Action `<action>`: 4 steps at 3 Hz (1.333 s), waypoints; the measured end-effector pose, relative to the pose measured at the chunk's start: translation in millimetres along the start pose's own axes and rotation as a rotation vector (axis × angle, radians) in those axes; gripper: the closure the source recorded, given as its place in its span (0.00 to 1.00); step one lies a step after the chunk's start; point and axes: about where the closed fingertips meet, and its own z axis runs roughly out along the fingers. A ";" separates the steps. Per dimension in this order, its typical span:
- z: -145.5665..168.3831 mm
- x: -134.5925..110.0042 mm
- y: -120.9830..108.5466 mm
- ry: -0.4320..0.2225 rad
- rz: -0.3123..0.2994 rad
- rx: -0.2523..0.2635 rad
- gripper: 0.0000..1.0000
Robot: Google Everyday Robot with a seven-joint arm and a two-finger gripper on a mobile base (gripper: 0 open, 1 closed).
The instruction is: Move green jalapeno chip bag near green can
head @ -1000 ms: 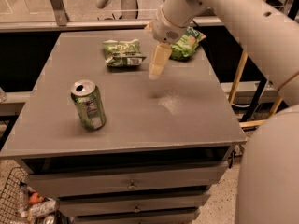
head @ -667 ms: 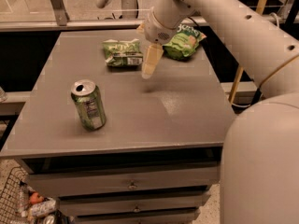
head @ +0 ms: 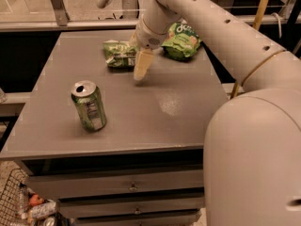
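Observation:
The green jalapeno chip bag (head: 119,53), small, wrinkly, green and white, lies at the back of the grey table (head: 188,117). The green can (head: 88,105) stands upright with an open silver top toward the front left. My gripper (head: 141,68) hangs just right of the chip bag, its pale tip pointing down a little above the table top, well right of and behind the can. It holds nothing that I can see.
A puffier bright green bag (head: 181,41) with white lettering lies at the back right, behind my arm. The table has drawers (head: 134,186) in front. A wire basket (head: 23,206) with items sits on the floor at lower left.
My gripper has moved left along the table's back, from near the puffy bag to beside the jalapeno chip bag. The puffy bag has shifted slightly left; the jalapeno chip bag and the can have not moved.

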 end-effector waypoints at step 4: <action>-12.8 -54.2 0.1 -0.032 -0.120 0.035 1.00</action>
